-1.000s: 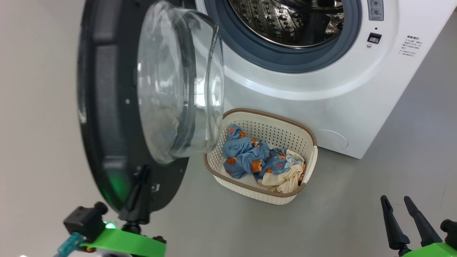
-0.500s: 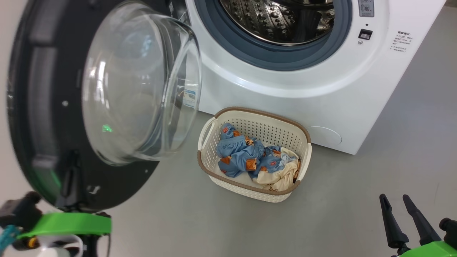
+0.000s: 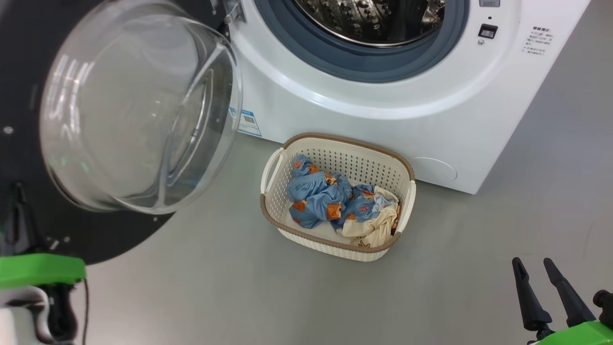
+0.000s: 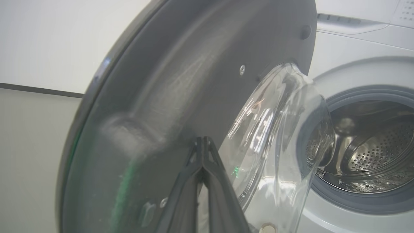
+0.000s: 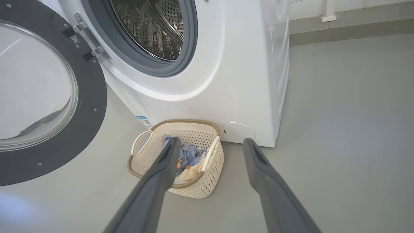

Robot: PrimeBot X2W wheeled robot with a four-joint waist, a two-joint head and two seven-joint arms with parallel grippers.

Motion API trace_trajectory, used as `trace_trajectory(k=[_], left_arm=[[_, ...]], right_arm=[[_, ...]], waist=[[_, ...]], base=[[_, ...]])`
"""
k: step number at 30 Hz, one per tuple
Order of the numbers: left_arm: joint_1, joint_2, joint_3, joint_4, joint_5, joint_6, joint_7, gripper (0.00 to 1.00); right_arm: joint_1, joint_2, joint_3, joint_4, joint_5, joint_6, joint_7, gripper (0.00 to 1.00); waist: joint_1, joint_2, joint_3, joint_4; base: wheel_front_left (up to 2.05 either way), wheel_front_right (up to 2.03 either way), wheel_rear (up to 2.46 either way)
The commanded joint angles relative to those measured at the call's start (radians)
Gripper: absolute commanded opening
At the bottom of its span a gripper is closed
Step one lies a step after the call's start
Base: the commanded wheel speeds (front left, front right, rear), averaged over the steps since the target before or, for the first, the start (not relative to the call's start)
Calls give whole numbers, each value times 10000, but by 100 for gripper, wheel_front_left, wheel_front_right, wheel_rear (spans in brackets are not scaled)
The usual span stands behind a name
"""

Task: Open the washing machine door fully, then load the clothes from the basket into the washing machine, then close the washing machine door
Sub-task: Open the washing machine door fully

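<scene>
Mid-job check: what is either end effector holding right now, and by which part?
Nothing is held. The left end effector is shut on itself, tips at the black inner face of the washing machine door; the right end effector is open and empty.

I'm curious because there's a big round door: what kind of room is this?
Probably a laundry room: a white washing machine with its door open, and a basket of clothes on the floor.

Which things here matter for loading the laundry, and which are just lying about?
For the job: big white front-loading washing machine; its round glossy black door with clear glass dome; small cream perforated plastic basket; blue, orange-patched and cream clothes in it.
Just there: blue label sticker low on the machine; round white cover near the basket; grey floor.
</scene>
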Motion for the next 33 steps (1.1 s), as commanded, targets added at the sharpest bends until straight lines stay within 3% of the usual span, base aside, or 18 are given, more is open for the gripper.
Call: trace_trajectory(k=[1,18,26,33], left_arm=[[-479,627,546,-61,119,24,-63,0],[-3035,2322,2202,2995,461,-122,-63,0],[-3971,3267,2500,4439,453,-136,-63,0],[-4494,3621,2562,5102,578,-138,-63,0]], right_arm=[[-261,-259,151,-269,-135,16,-120,100],[-788,-686,204,-385,-251,16,-120,100],[-1242,-939,357,-479,-307,16,-120,100],[-1565,-1064,435,-468,-348,16,-120,100]], waist=[[0,0,108,-58],[0,0,1200,-516],[0,0,1845,-793],[0,0,2174,-898]], base=[[0,0,0],[0,0,0],[0,0,0],[0,0,0]])
